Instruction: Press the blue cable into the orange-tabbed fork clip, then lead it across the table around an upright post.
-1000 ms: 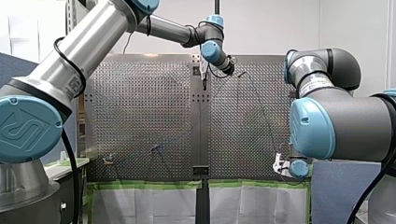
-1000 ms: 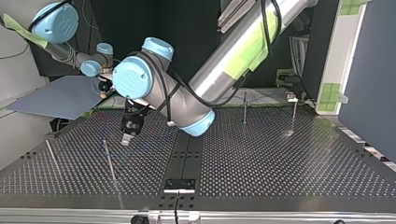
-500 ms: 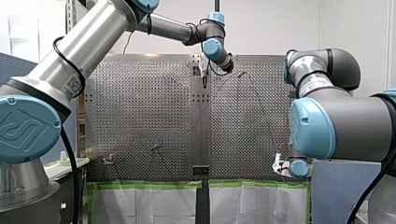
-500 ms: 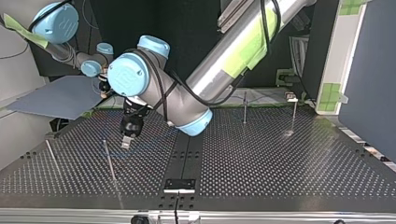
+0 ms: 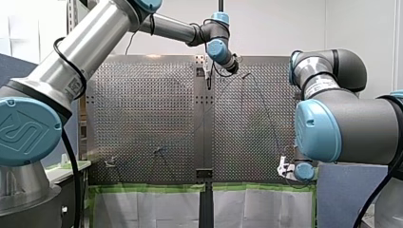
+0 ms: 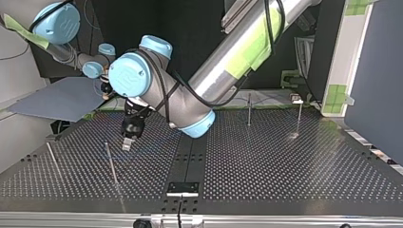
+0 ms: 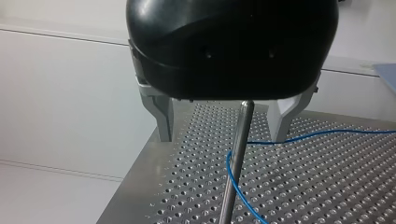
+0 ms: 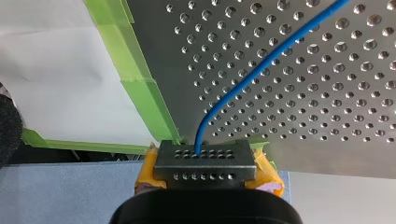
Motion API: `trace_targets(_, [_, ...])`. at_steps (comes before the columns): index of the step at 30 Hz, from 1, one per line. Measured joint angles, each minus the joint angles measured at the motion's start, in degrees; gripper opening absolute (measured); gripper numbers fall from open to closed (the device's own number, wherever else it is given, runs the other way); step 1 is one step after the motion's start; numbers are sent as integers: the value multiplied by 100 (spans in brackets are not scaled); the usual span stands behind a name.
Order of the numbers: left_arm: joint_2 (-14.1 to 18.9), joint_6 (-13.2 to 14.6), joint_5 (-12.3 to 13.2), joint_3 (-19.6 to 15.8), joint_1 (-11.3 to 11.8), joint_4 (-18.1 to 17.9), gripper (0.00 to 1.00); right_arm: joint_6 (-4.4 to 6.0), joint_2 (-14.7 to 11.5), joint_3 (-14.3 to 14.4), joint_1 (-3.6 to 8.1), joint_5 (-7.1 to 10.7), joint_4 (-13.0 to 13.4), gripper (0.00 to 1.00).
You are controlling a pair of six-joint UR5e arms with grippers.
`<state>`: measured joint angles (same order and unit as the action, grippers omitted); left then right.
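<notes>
Perforated worktop (image 8: 327,93), green tape (image 8: 140,84) at edge. Nearest, right gripper (image 8: 205,161) clenched on blue cable (image 8: 261,60); cable runs straight away, diagonally across the holes. Farther off, it bends at upright post (image 7: 236,158), which stands ungrasped between the spread fingers of left gripper (image 7: 220,137).

Four upright posts (image 6: 52,160) (image 6: 112,165) (image 6: 248,110) (image 6: 299,118) are standing on the tabletop (image 6: 285,180); one blue cable (image 8: 200,137) is lying there; two arms (image 6: 237,52) (image 6: 66,52) are reaching over.
</notes>
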<state>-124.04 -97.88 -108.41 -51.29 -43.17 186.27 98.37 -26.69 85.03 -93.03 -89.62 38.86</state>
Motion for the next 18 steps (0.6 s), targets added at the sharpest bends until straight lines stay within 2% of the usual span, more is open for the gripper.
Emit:
trace_targets(6, [3,-12,-18,-18,-18,16,100,1,0,-1,0,-3,-1,0])
trace_targets(11, [151,-30,-152,-223,-120,143,100,2,0,0,1,-4,-1,0])
trace_targets(18, [504,-188,-189,-586,-180,-131,100,0,0,0,5,-2,-1,0])
